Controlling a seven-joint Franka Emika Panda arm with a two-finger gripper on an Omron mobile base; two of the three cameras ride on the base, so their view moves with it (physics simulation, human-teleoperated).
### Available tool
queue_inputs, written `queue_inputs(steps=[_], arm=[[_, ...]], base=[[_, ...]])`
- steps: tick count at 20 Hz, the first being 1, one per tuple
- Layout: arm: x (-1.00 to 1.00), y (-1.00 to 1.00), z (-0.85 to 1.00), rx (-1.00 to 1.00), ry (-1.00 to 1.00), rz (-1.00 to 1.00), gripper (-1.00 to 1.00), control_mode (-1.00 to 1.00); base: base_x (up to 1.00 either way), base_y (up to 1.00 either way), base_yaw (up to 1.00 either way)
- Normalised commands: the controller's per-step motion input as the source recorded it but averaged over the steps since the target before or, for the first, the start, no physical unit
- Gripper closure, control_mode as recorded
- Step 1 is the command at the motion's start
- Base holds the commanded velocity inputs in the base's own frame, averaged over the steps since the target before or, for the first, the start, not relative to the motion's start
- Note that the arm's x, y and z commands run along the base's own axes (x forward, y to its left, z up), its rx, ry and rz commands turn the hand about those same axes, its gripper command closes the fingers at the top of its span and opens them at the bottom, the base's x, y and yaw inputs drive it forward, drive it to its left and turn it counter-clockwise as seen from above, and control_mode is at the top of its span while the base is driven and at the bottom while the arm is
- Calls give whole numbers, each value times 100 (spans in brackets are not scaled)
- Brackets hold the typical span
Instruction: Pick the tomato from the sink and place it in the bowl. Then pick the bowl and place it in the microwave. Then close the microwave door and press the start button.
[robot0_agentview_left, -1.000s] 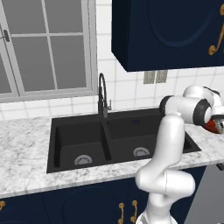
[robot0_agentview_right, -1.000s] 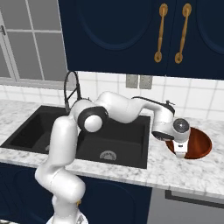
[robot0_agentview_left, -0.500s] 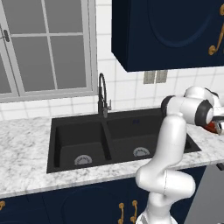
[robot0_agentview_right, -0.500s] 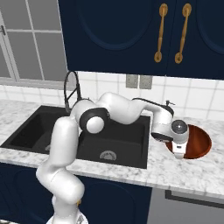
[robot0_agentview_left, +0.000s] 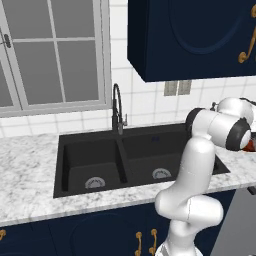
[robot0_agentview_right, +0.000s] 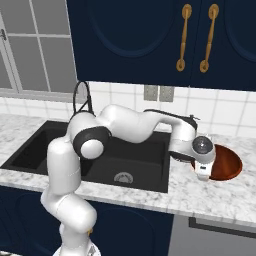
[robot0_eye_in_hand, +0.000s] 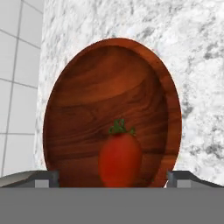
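Observation:
The reddish-brown wooden bowl (robot0_eye_in_hand: 109, 78) stands on the marble counter to the right of the black double sink (robot0_agentview_right: 135, 165). The red tomato (robot0_eye_in_hand: 119, 159), with its green stem up, lies inside the bowl near the rim closest to the hand. My gripper (robot0_eye_in_hand: 113, 178) hangs just over that rim, open. Its fingertips (robot0_eye_in_hand: 46, 178) stand wide on either side of the tomato and do not touch it. In the right base view the gripper (robot0_agentview_right: 202, 172) sits at the left edge of the bowl (robot0_agentview_right: 225, 162). The microwave and its door are out of view.
A dark gooseneck faucet (robot0_agentview_left: 117, 107) rises behind the sink (robot0_agentview_left: 100, 160). The white tiled wall (robot0_eye_in_hand: 17, 65) runs close behind the bowl. Navy upper cabinets (robot0_agentview_right: 165, 40) hang above the counter. A grey appliance top (robot0_agentview_right: 215, 230) lies below the counter edge at the right.
The fingers have spread apart and let go of the tomato, which now lies in the bowl. The arm has shifted a little.

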Motion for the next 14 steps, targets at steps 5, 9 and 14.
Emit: queue_inputs(steps=[5, 9, 14], arm=[[-85, -21, 9, 2, 0, 0, -100, -100], [-46, -18, 0, 4, 0, 0, -100, -100], [25, -1, -8, 6, 0, 1, -100, -100]], base=[[0, 0, 0], [0, 0, 0], [0, 0, 0]])
